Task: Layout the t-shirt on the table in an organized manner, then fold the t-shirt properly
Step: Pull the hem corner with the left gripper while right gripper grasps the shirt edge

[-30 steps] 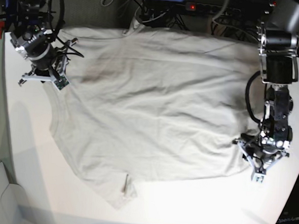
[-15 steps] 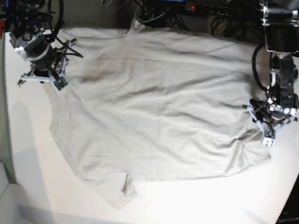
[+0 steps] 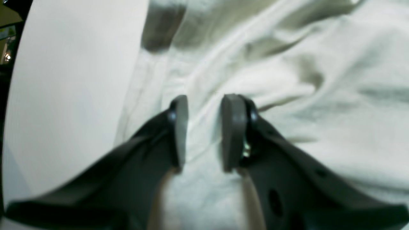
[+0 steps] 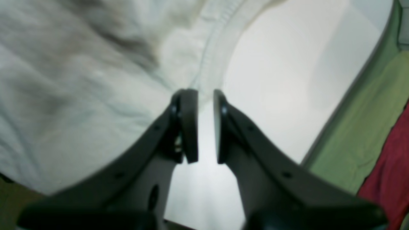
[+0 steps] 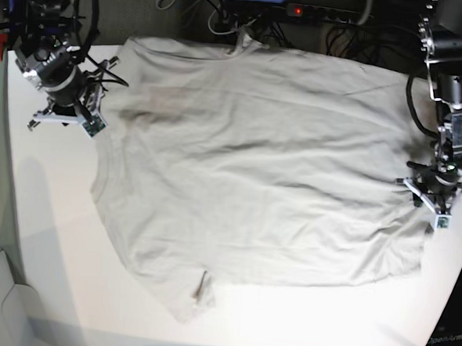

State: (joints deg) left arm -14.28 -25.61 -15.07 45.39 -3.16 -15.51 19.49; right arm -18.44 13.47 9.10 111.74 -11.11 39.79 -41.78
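The shirt lies spread across the table, long axis left to right in frame, between the left gripper, jaws parted over its right edge, and the empty, slightly parted right gripper.

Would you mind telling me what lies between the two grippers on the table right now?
The t-shirt alone, spread over the table, fills the stretch from the right gripper to the left gripper; the base view shows it.
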